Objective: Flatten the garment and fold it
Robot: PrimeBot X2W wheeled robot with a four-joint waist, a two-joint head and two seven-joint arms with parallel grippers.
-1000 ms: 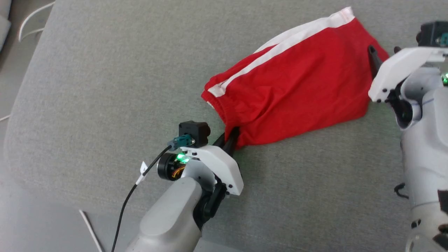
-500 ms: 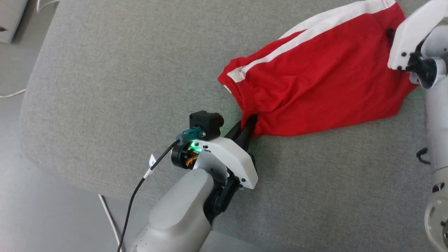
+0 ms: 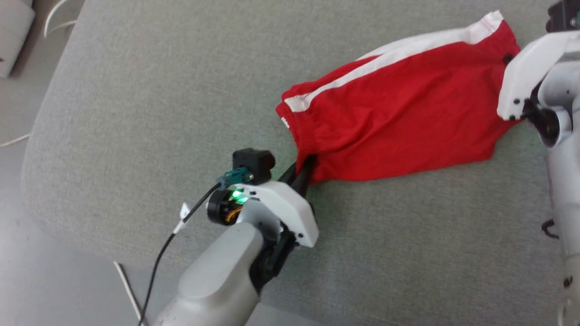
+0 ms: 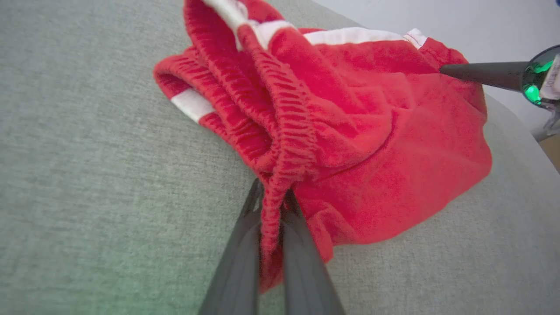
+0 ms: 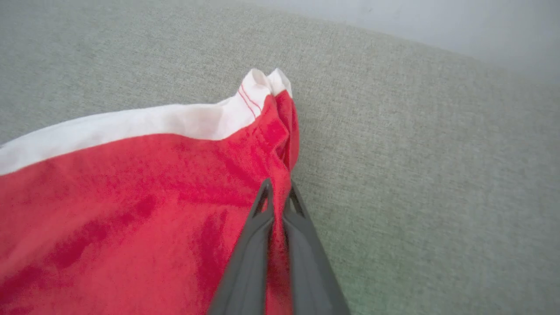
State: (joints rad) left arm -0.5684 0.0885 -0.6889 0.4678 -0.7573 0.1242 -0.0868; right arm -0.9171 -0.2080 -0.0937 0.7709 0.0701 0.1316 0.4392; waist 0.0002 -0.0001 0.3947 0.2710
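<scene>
**Head view.** The red shorts (image 3: 398,113) lie on the grey fabric cushion (image 3: 136,113), extending from frame centre toward 2 o'clock. A white side stripe (image 3: 389,54) runs along their 12 o'clock edge. The left gripper (image 3: 304,166) enters from 7 o'clock and is closed on the 7 o'clock corner of the red shorts. The right gripper (image 3: 508,59) meets their 3 o'clock end, its fingers mostly hidden behind its white housing.

**Left wrist view.** Both dark fingers pinch a fold of the gathered elastic waistband (image 4: 288,118). The right gripper's fingers reach the leg hem at 2 o'clock.

**Right wrist view.** The fingers are pressed together on a red hem fold (image 5: 280,175). The white stripe trails toward 9 o'clock, and the cushion lies at 3 o'clock.
</scene>
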